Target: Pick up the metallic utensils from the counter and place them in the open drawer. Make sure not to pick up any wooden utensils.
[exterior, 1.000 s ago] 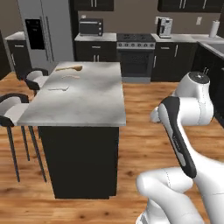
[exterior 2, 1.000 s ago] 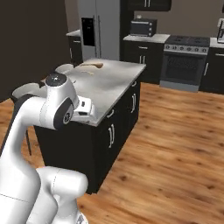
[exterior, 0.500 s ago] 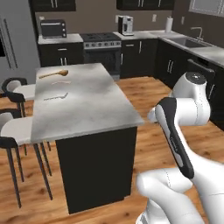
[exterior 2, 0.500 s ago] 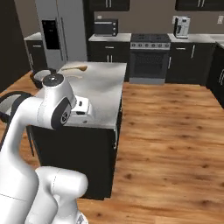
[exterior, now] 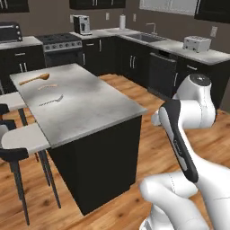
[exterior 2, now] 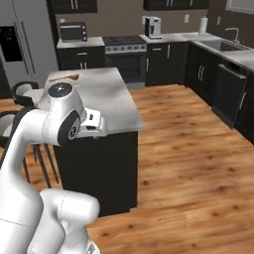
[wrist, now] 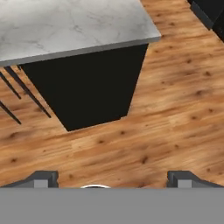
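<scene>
Gripper [wrist: 112, 177] jaws spread wide, nothing between them, hanging over bare wood floor [wrist: 166, 109] with the marble counter [wrist: 65, 26] corner at 1 o'clock in the hand view. In the left base view the utensils lie at the counter's far end, around 10 o'clock: large wooden spoon [exterior: 34, 79] farthest, a small pale utensil [exterior: 47, 86] just nearer, then a thin silvery utensil [exterior: 51, 102], all apart. Stools [exterior: 24, 140] stand at the counter's left side.
</scene>
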Motion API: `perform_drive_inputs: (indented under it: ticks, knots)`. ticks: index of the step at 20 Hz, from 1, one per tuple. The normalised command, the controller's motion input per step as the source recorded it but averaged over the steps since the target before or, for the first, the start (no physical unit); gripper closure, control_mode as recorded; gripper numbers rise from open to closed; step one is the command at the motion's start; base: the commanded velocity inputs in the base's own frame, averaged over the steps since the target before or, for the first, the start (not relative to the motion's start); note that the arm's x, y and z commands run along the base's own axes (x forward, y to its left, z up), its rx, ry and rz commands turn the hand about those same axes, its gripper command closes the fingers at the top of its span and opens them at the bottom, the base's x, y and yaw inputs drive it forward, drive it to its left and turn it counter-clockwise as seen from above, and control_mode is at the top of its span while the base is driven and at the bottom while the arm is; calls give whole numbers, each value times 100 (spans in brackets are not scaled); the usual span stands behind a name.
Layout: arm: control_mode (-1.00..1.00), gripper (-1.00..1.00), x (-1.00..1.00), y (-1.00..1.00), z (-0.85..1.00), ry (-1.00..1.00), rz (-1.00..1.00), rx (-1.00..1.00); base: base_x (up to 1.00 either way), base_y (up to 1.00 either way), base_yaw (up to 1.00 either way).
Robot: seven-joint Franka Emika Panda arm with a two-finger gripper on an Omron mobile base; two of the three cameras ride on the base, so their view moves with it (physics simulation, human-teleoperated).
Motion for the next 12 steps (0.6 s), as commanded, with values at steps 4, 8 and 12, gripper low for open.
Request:
perform_drive_inputs:
  ticks: [4,8,12]
  knots:
    - [100,-100,0,0,0,0,0,0,-79,100,-51]
    - [100,-100,0,0,0,0,0,0,-83,100,-40]
    - [100,-100,0,0,0,0,0,0,-99,100,-22]
